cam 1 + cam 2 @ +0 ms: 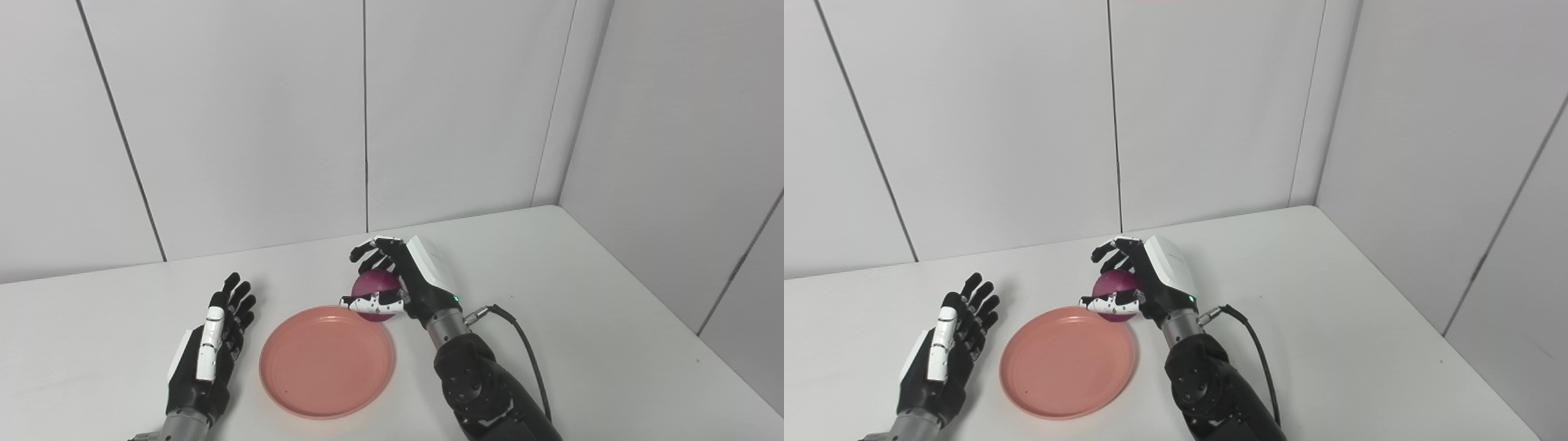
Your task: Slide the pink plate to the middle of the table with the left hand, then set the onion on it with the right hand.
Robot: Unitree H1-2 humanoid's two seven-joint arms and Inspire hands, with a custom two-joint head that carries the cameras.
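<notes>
1. Plate: one pink plate lies flat on the white table, near the front edge and roughly at the table's middle from side to side; nothing lies in its bowl.
2. Onion: one purple onion, held at the plate's 1 o'clock, over its far right rim. Whether it touches the rim cannot be told.
3. Right hand: one hand wrapped round the onion, fingers curled over its far side and the thumb lying across its near side. Its white back faces up and to the right.
4. Left hand: one hand at the plate's 9 o'clock, just beside the rim but apart from it. It rests low over the table with fingers stretched out, a little spread and pointing to 12 o'clock, holding nothing.
5. Cable: one black cable runs from the right wrist back along the forearm.
</notes>
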